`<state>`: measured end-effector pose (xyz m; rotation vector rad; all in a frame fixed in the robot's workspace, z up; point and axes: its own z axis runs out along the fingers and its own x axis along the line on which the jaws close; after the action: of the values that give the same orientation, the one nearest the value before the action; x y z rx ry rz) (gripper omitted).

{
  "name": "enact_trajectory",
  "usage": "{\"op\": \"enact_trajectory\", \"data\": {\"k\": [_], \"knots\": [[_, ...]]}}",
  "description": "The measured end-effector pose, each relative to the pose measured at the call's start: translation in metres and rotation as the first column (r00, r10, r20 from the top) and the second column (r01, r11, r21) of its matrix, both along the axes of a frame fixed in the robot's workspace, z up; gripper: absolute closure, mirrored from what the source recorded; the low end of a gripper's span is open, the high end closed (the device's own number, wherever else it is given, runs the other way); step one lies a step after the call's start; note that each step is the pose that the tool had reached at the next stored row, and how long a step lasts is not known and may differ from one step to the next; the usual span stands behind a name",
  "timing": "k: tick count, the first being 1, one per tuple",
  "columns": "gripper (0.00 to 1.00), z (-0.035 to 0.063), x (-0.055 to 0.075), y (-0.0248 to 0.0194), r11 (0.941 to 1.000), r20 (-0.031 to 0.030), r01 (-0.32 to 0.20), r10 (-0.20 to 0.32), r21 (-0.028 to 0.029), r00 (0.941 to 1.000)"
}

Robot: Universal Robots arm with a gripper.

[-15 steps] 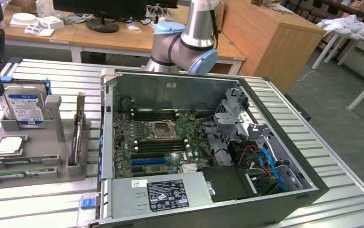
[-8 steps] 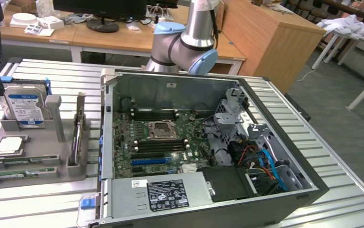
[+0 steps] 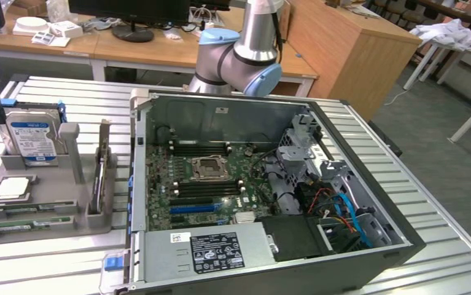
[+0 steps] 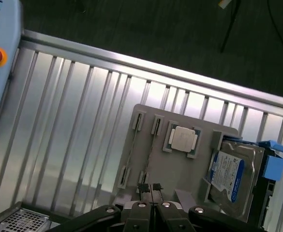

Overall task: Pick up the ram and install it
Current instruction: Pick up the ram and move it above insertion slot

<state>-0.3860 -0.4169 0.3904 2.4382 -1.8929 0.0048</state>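
My claw [image 4: 149,189] is closed on nothing, tips pressed together, hovering above the grey holder [image 4: 180,166]. The pick is not yet made. The ram [image 4: 149,151] sits at the holder's near end, on the exterior view's left of the open computer case [image 3: 210,117], well apart from the board's memory slots [image 3: 206,147]. I judge the grab calls for opened jaws squared to that thin edge. Two of them lie side by side, edge-on, chips hard to make out; my claw's body is cut off.

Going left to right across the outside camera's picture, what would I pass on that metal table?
Silver hard drive with a blue label → green motherboard inside the open dark computer case → bundle of blue cables.
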Motion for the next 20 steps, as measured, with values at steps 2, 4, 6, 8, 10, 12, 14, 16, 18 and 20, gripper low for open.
{"op": "enact_trajectory", "data": {"k": [2,4,6,8,10,12,14,16,18,20], "knots": [[0.89,-0.0001,-0.0001,0.0,1.0,0.0001,-0.002,0.002,0.0001,1.0],[0.89,-0.0001,-0.0001,0.0,0.9999,0.0001,-0.011,0.011,0.0,0.9999],[0.89,-0.0001,-0.0001,0.0,0.9998,0.0001,-0.021,0.021,0.0001,0.9998],[0.89,-0.0001,-0.0001,0.0,0.9998,0.0002,-0.022,0.022,0.0001,0.9998],[0.89,-0.0001,-0.0002,0.0,0.9998,0.0002,-0.021,0.021,0.0001,0.9998],[0.89,-0.0001,-0.0003,0.0,1.0,0.0002,-0.005,0.005,0.0001,1.0],[0.89,0.0,-0.0003,0.0001,0.9996,0.0001,0.027,-0.027,0.0,0.9996],[0.89,-0.0001,-0.0002,0.0,0.9981,0.0002,0.061,-0.061,0.0,0.9981],[0.89,0.0,-0.0003,0.0,0.9957,0.0001,0.093,-0.093,0.0001,0.9957],[0.89,-0.0001,-0.0002,0.0,0.9926,0.0001,0.121,-0.121,0.0001,0.9926]]}}
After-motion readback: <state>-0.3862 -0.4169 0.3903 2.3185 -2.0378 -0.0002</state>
